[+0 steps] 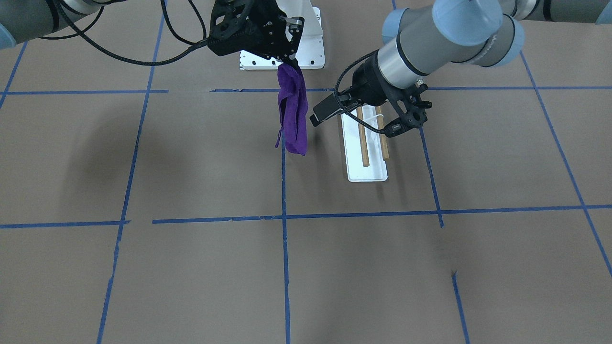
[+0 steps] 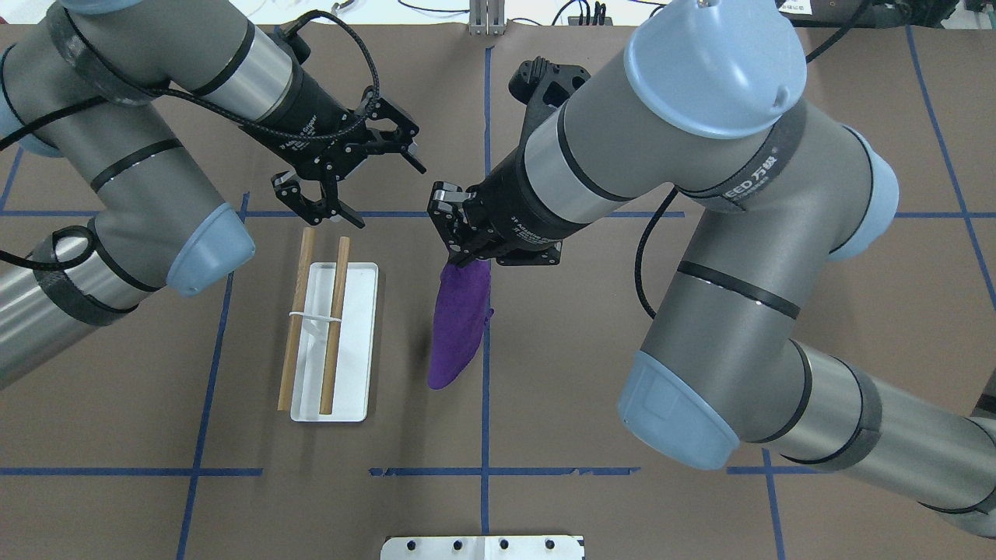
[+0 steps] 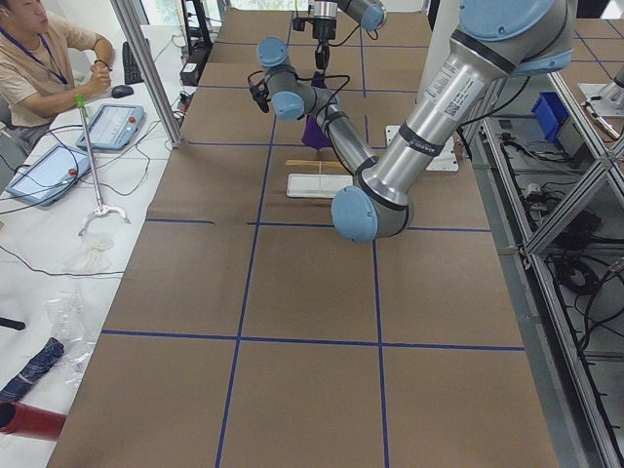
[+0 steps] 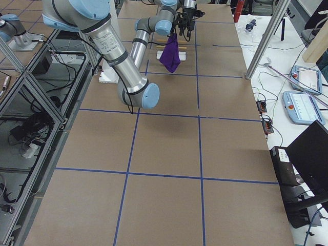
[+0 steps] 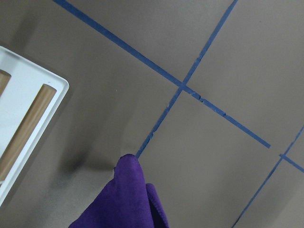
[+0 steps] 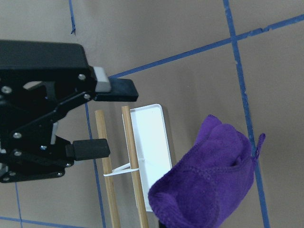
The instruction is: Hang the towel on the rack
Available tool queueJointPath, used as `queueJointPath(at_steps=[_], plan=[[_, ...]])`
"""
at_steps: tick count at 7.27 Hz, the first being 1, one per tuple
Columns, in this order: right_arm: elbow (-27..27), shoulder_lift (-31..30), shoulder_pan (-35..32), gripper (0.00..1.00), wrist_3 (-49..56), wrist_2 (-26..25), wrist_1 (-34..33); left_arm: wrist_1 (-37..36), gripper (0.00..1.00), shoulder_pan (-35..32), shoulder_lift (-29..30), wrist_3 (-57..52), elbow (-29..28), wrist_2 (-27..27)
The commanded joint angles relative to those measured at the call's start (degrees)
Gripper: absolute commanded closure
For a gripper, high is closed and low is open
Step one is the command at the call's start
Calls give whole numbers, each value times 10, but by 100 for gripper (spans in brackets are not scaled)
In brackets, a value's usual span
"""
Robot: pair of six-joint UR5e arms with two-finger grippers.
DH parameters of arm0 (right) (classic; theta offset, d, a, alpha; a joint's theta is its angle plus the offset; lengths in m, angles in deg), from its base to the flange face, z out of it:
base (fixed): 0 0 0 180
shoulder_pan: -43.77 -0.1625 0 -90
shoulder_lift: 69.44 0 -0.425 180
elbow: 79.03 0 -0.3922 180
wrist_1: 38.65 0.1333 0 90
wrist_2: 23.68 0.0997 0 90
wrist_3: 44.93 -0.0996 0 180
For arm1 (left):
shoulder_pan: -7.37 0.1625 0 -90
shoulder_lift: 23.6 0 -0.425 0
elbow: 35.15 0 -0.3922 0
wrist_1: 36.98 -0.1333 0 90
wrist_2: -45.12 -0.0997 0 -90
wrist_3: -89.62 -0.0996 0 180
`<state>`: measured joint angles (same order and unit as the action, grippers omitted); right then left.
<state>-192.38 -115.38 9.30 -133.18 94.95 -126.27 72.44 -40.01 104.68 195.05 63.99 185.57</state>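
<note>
Towel [image 2: 459, 327] hangs beside the rack [image 2: 359, 342], pinched high by the right gripper [image 2: 459, 257], seemingly for draping; the left gripper [image 2: 389, 194] gapes empty near the rack.

Even, diffuse light from above; the towel [image 2: 459, 319] casts a faint, soft shadow on the worktop [image 2: 545, 404] toward the rack [image 2: 358, 311]. Focus is sharp, colours muted

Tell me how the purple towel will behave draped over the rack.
Probably floppy: the towel hangs limp from the right gripper. Likely light, since one pinched end carries it. It might slip off the rack if draped unevenly; its rods look smooth.
</note>
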Motion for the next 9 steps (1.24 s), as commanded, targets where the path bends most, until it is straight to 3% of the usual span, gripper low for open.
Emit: queueJointPath(at_steps=[1,2,4,5,9], plan=[[2,1,8,100,11,-16,1,0,9,26,14,24,5,0],[2,1,11,100,14,-16,0,0,22,33,16,28,8,0],[2,1,12,100,14,-17,1,0,58,38,14,35,13,0],[2,1,12,100,14,-17,0,0,64,38,13,35,14,0],[2,2,12,100,14,-16,1,0,64,38,12,36,27,3]])
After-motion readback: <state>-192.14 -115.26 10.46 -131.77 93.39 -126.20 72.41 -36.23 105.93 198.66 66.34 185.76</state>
